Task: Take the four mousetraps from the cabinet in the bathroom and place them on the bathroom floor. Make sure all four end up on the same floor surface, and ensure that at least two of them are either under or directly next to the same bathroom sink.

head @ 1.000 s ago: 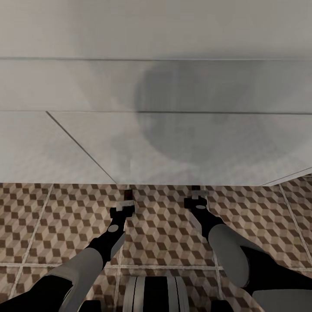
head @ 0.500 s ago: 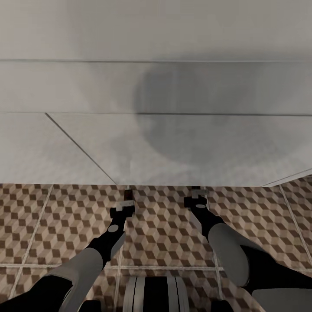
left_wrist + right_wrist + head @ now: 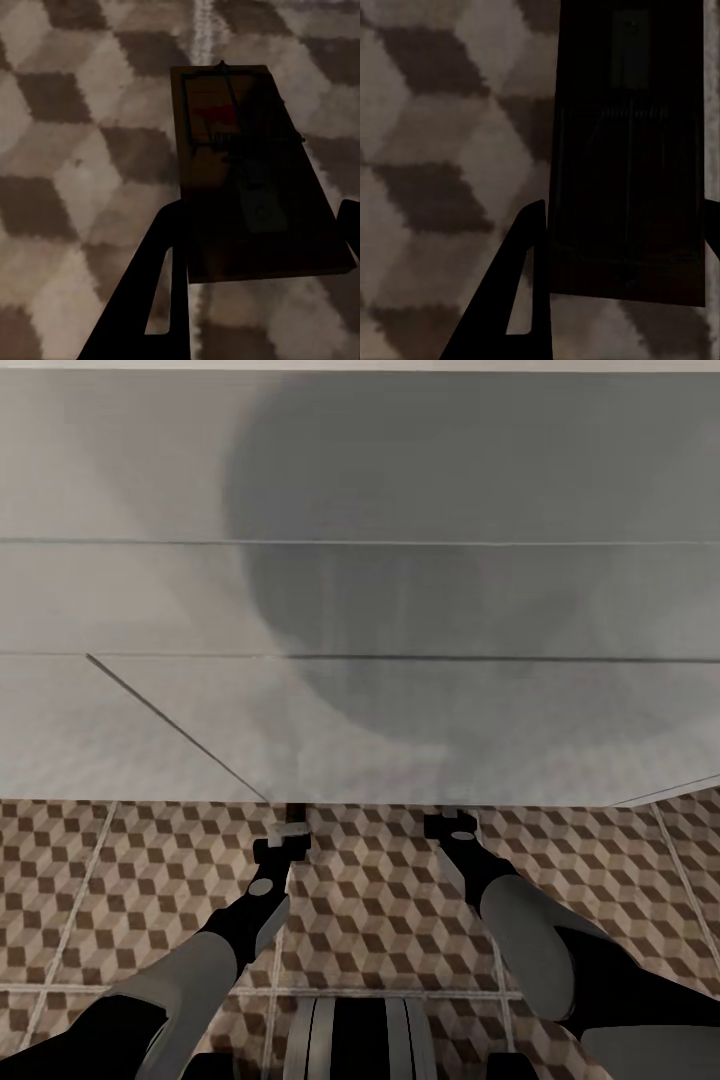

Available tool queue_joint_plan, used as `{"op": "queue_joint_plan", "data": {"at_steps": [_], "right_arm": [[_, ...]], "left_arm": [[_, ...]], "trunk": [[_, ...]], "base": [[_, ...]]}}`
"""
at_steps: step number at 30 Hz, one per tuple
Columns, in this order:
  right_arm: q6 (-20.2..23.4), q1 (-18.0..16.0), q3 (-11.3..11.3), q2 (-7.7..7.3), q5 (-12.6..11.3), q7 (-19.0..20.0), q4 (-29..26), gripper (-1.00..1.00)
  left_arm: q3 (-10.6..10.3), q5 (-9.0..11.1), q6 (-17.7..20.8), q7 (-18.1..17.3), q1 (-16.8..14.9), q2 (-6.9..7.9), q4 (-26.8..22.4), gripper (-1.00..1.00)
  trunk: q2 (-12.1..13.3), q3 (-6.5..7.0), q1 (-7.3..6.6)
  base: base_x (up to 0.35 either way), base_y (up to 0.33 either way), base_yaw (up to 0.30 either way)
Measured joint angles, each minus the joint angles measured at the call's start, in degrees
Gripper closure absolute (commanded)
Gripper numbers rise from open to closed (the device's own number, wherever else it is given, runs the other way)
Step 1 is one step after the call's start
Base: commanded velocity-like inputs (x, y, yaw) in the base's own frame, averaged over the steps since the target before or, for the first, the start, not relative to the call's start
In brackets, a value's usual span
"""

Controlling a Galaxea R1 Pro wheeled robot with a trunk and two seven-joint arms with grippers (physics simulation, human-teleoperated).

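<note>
White vanity panels, the bathroom sink (image 3: 360,660), take up the upper two thirds of the head view; the cube-patterned bathroom floor (image 3: 130,880) runs along the lower third.

Progress, judged from this: two mousetraps are out of the cabinet and at the drop spot, not yet released. The other two aren't visible, so I can't say where they stand. If these two go down here they'd sit right against the sink base, which covers the "next to sink" clause.

Left gripper (image 3: 291,830): low centre of the head view, at the foot of the vanity. Left wrist view shows a mousetrap (image 3: 251,172) clamped between the dark fingers (image 3: 154,300), board flat, red tab and wire bar visible, tile right behind it. Whether it's touching the floor I can't tell.

Right gripper (image 3: 452,822): just right of centre, same line along the vanity base. It grips a second mousetrap (image 3: 630,150), very dark in shadow, with one finger (image 3: 521,289) at its edge.

Both arms reach forward and down, roughly parallel, wrists near the floor-vanity seam.
</note>
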Motion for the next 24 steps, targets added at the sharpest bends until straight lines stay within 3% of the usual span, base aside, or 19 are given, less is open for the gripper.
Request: {"op": "queue_joint_plan", "data": {"at_steps": [8,11,17,24], "right_arm": [[-0.05,0.0,0.03,0.0,-0.04,-0.01,0.19,1.0],[-0.11,0.0,0.06,0.0,-0.03,-0.01,0.49,1.0],[-0.22,0.0,0.14,0.03,-0.03,0.01,0.8,1.0],[-0.24,0.0,0.19,0.25,0.05,0.01,0.92,1.0]], "left_arm": [[0.03,-0.03,-0.05,-0.12,0.0,0.51,0.01,1.0],[0.13,0.14,-0.07,-0.58,0.0,1.38,0.03,1.0],[0.42,0.49,-0.06,-1.44,0.03,4.97,-0.06,1.0],[1.04,3.03,0.36,-7.13,0.0,6.34,-0.02,1.0]], "trunk": [[0.0,0.0,0.0],[0.0,0.0,0.0],[0.0,0.0,0.0],[0.0,0.0,0.0]], "base": [[0.001,0.0,0.0],[0.0,0.0,0.0],[0.0,0.0,0.0],[0.0,0.0,0.0]]}}
